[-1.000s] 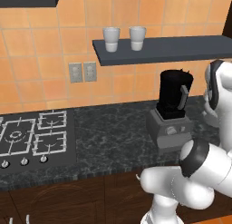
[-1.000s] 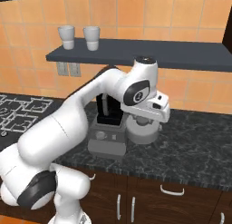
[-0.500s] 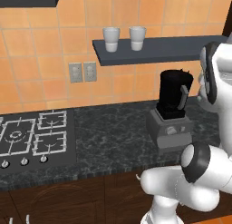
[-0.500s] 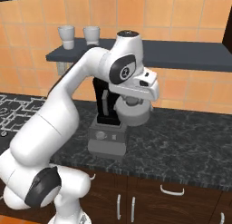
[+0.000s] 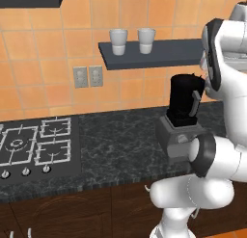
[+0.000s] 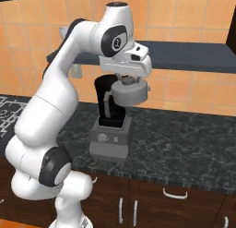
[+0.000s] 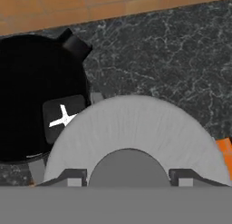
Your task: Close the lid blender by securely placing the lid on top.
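Light-grey lid [image 6: 130, 93] gripped in the gripper [image 6: 129, 82], held beside the black blender [image 6: 109, 125] rim, off-centre over bare dark counter [image 6: 184, 144]; jar mouth uncovered.

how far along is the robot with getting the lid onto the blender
Done: the lid is off the counter, clamped in the gripper. In hand: it hangs in the air beside the blender, near jar-top height. Left: the hand view shows the jar mouth open with its blade visible, so the lid must shift over it and seat down.
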Available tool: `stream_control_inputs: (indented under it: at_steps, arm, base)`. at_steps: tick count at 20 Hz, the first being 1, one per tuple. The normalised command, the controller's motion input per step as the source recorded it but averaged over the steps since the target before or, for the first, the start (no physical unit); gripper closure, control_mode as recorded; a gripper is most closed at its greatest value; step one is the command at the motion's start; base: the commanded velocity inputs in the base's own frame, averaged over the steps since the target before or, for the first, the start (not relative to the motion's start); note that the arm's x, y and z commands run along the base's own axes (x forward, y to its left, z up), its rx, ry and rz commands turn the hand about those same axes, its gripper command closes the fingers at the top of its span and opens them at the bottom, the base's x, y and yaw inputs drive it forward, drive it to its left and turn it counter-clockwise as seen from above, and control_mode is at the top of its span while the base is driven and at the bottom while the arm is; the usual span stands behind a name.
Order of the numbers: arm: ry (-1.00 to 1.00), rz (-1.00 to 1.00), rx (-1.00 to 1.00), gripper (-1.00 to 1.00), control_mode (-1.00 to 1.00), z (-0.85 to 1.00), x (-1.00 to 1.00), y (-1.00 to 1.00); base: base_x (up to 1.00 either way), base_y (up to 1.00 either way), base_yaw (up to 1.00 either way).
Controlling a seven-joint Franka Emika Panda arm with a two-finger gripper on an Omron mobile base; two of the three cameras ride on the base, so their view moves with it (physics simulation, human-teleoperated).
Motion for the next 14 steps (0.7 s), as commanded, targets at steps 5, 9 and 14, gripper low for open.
stream_control_inputs:
  at_steps: [5,9,14]
  arm:
    - [-0.11,0.02,0.00,1.00,-1.00,0.40,0.25,0.43]
    - [-0.23,0.02,0.00,1.00,-1.00,0.78,-0.60,0.09]
    - [-0.12,0.11,0.00,1.00,-1.00,0.11,-0.13,0.55]
  base:
    - [0.00,0.00,0.00]
    - [0.00,0.00,0.00]
    - [0.00,0.00,0.00]
